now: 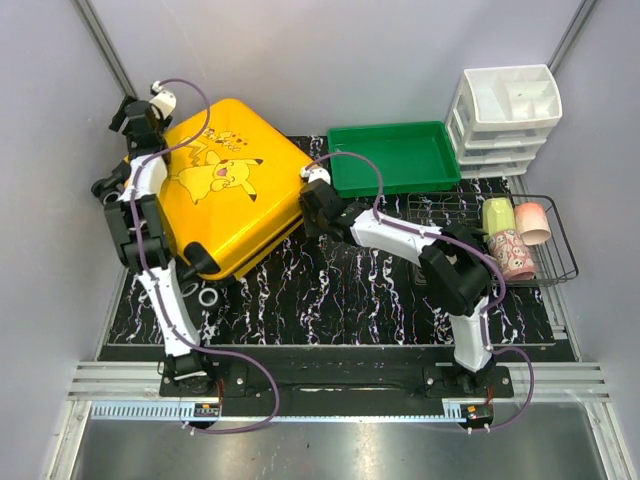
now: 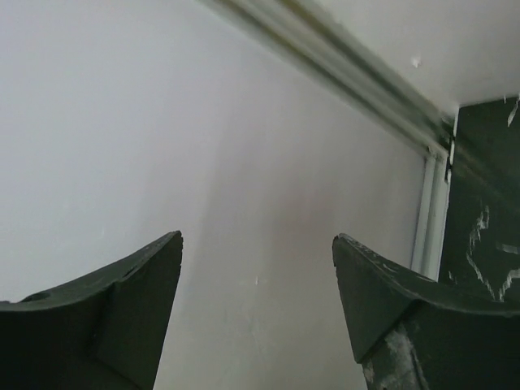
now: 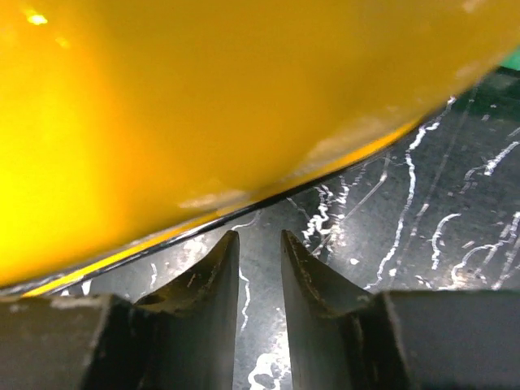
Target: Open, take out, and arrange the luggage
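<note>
The luggage [image 1: 225,185], a bright yellow hard-shell suitcase with a Pikachu print, lies shut and flat on the left of the black marbled mat [image 1: 350,290]. Its wheels [image 1: 203,294] point toward the near edge. My left gripper [image 1: 124,117] hangs at the suitcase's far left corner. In the left wrist view this gripper [image 2: 256,236] is wide open, facing the pale wall with nothing between its fingers. My right gripper [image 1: 304,207] sits low at the suitcase's right edge. Its fingers [image 3: 258,233] stand a narrow gap apart over the mat, empty, tips just short of the yellow shell [image 3: 203,106].
A green plastic tray [image 1: 395,158] lies behind the right arm. A white drawer unit [image 1: 505,115] stands at the back right. A wire basket [image 1: 562,240] on the right holds a green cup [image 1: 497,213], a pink cup [image 1: 533,222] and a patterned cup [image 1: 510,255]. Walls enclose the left side and the back.
</note>
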Controlling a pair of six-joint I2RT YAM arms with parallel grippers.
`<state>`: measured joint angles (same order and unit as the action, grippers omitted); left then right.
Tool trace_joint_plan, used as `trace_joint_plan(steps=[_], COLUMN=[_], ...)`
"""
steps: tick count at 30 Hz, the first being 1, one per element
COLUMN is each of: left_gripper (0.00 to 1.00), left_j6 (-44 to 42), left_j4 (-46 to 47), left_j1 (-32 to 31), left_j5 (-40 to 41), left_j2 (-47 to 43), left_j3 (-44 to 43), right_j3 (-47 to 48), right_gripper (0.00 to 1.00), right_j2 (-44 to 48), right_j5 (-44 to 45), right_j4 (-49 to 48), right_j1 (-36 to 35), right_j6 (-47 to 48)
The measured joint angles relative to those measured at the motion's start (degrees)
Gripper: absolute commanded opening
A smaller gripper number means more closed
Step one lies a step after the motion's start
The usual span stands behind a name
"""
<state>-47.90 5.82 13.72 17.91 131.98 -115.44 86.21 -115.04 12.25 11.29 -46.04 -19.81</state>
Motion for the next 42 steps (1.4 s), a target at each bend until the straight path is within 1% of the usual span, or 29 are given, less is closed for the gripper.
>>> trace_joint_plan(steps=[2,4,6,8,12,16,20,22,23,24,25,27,28,29,30,32,34,35,37,38,42], left_gripper=[0.74,0.70,0.67,0.66,0.69,0.76,0.76,0.77,0.79,0.79,0.81,0.84,0.85,0.87,0.91,0.93,0.96,0.97,0.99,0.99,0.99], left_j6=[1.57,2.84,3.98,4.66,7.63,12.17,17.29,19.85,21.09,22.51,23.41,25.55,26.58,27.54,28.46,30.25,31.36,31.54,32.17,32.39,33.20], left_j4=[1.57,1.33,-1.20,-4.33,-11.47,-17.75,-24.70,-28.65,-30.62,-32.13,-33.00,-35.39,-36.37,-37.51,-38.60,-40.46,-41.33,-41.53,-42.27,-42.66,-43.76], left_j1=[0.70,1.90,3.02,3.80,3.76,3.78,4.24,4.46,4.57,4.63,4.63,4.85,5.03,5.27,5.49,6.19,7.04,7.45,8.26,8.41,8.24], left_j5=[-1.01,-1.25,-1.44,-1.38,-1.03,-0.20,-0.76,-1.18,-1.42,-1.64,-2.01,-2.49,-2.67,-3.02,-3.50,-5.29,-7.89,-9.05,-11.80,-12.98,-17.14], left_j2=[-4.39,-9.25,-13.70,-17.68,-20.94,-21.81,-23.41,-24.41,-24.98,-25.94,-26.80,-29.14,-30.42,-31.58,-32.59,-34.40,-36.24,-37.09,-38.84,-39.78,-43.25], left_j3=[6.71,13.73,18.97,23.37,25.83,25.40,25.11,25.14,25.27,26.03,26.80,29.00,30.12,30.95,31.45,31.67,31.67,31.67,31.67,31.69,31.69], right_j3=[0.11,1.29,3.13,5.81,11.76,20.74,30.29,33.33,34.38,35.19,35.60,35.91,35.50,34.53,32.24,27.06,22.14,20.17,17.03,15.37,8.92], right_gripper=[0.31,0.27,0.24,0.22,0.20,0.20,0.22,0.28,0.33,0.39,0.51,0.62,0.70,0.74,0.78,0.82,0.84,0.90,0.95,0.99,1.00], right_j2=[-0.07,-0.46,-1.31,-2.97,-7.91,-14.86,-21.24,-22.93,-23.43,-23.58,-23.56,-22.53,-21.46,-20.13,-17.81,-12.00,-5.57,-2.45,3.19,6.12,16.72], right_j5=[1.33,3.06,4.33,5.44,7.72,8.28,8.17,7.63,7.56,7.43,7.32,7.32,7.08,6.56,6.14,4.13,1.55,0.31,-2.80,-4.68,-12.50], right_j4=[0.92,1.07,0.50,-0.02,-2.01,-3.78,-4.72,-4.63,-4.55,-4.57,-4.61,-4.79,-4.81,-4.96,-5.03,-4.44,-3.45,-2.95,-1.44,-0.59,6.16], right_j1=[0.13,0.83,1.97,3.54,6.75,10.01,12.20,12.63,12.85,13.05,13.16,13.44,13.68,13.79,13.79,13.68,12.94,12.31,10.67,9.62,6.29], right_j6=[0.63,1.46,2.38,3.65,6.21,8.70,11.39,13.42,14.23,15.04,15.74,17.66,18.75,19.47,20.50,22.05,22.38,22.45,22.23,22.16,20.02])
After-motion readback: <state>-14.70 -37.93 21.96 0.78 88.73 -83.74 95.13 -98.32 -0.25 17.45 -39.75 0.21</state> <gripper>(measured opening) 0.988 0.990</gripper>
